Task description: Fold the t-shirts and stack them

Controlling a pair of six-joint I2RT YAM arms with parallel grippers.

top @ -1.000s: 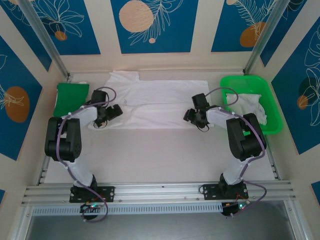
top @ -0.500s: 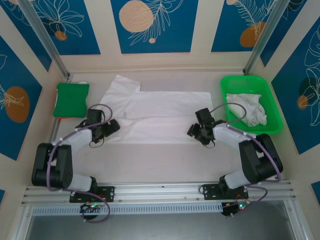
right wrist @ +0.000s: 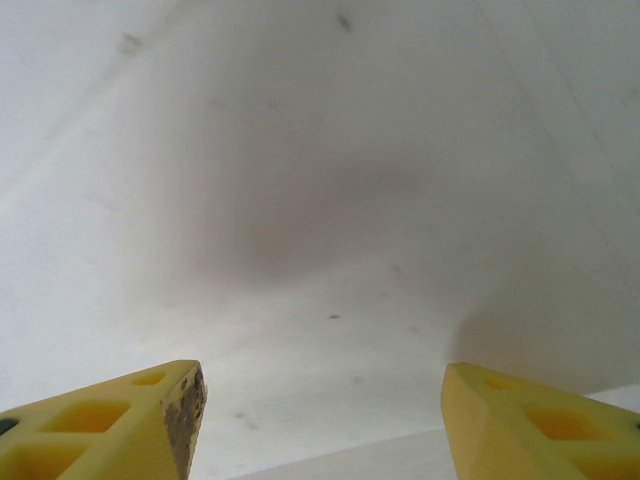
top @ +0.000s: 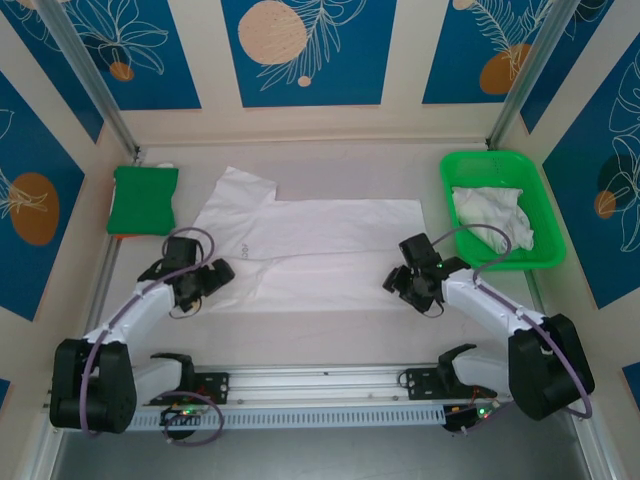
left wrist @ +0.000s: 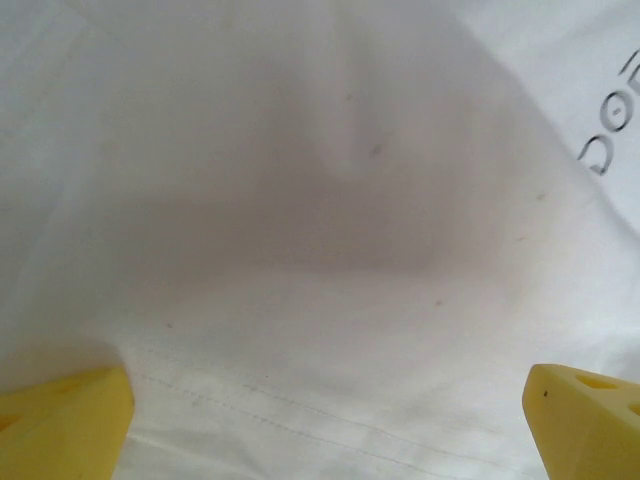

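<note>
Shirt in work: white t-shirt point(top: 320, 250) lies spread flat at mid-bench, a broad rectangle with one sleeve poking out at its far left corner; no sleeve shows on the near side, so the near part may already be turned in.
Print: small faint lettering toward its left end, also caught at the right edge of the left wrist view.
Left claw: left claw point(top: 212, 276) low over the shirt's near left corner, yellow tips wide apart, nothing between them; hem stitching of the t-shirt point(left wrist: 320, 250) runs just below.
Right claw: right claw point(top: 398, 283) low at the near right corner, tips apart, no cloth pinched; white fabric point(right wrist: 330, 200) beneath, its edge just ahead of the tips.
Waiting: crumpled t-shirt point(top: 490, 215) heaped in the green tray point(top: 455, 165) at far right, unfolded.
Progress: early, by my reading. No finished fold and no stack of white shirts anywhere; the spread shirt needs more folds, then the tray's contents.
Left side: green pad point(top: 145, 200) at far left, apart from the shirt; pad or folded cloth, cannot tell.
Surface: pale bench point(top: 320, 340), smooth, bare between shirt and the aluminium rail point(top: 320, 385) carrying the arm bases.
Room: cream walls with blue floral panels point(top: 300, 50); slanted metal posts point(top: 90, 80) at both far corners.
</note>
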